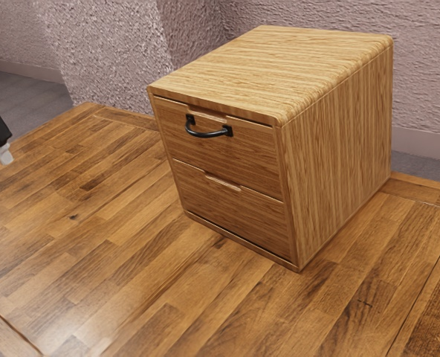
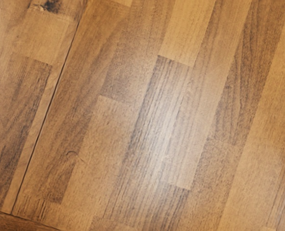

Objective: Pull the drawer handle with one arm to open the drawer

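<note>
End effector (image 1: 1, 152) hangs at the exterior view's left edge over bare bench (image 2: 142, 115); released or clenched, I cannot tell. Well apart stands one cabinet (image 1: 331, 149) with two drawers, both looking shut. One black handle (image 1: 207, 132) sits on the upper drawer (image 1: 235, 156), fronting the arm, seemingly placed for a straight pull.

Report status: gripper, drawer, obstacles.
Gripper at exterior view's left edge, far from cabinet. Top drawer looks shut, black handle untouched. Only bare wooden surface between.
</note>
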Motion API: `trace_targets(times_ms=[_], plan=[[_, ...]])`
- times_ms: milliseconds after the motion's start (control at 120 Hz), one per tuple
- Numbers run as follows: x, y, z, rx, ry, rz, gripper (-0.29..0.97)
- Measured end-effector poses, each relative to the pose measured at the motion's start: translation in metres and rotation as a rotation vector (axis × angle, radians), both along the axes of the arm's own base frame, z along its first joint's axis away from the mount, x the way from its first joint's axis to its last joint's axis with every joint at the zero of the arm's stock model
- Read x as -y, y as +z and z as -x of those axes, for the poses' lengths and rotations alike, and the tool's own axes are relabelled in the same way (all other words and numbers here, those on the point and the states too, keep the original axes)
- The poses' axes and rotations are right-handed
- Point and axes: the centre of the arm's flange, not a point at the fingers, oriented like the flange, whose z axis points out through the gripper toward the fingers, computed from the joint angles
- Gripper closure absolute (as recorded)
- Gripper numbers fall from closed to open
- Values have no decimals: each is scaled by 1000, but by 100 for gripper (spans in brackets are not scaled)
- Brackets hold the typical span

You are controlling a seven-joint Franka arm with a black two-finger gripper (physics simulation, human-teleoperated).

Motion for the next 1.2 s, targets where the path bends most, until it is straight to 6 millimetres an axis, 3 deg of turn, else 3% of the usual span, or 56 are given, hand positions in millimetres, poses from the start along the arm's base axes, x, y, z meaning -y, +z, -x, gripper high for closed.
trace_targets(times_ms=[108, 200, 250, 317, 367, 433, 508, 550, 633, 725, 842, 950, 1042, 1200], plan=[[41, 4, -48, 82, -134, -7, 2], [74, 10, -73, 129, -229, -16, 3], [90, 44, -75, 189, -283, -79, 3], [126, 115, -53, 320, -411, -189, 3], [140, 129, -51, 343, -514, -227, 3], [150, 122, -60, 326, -645, -242, 3], [168, 97, -78, 284, -801, -217, 3], [189, 82, -81, 266, -902, -190, 3], [253, 60, -76, 257, -1130, -160, 3], [276, 43, -69, 255, -1259, -185, 3], [287, 25, -93, 248, -1386, -240, 3], [306, -1, -131, 156, -1537, -325, 3], [301, -22, -155, 101, -1612, -385, 3], [288, -42, -164, 106, -1696, -502, 3]])
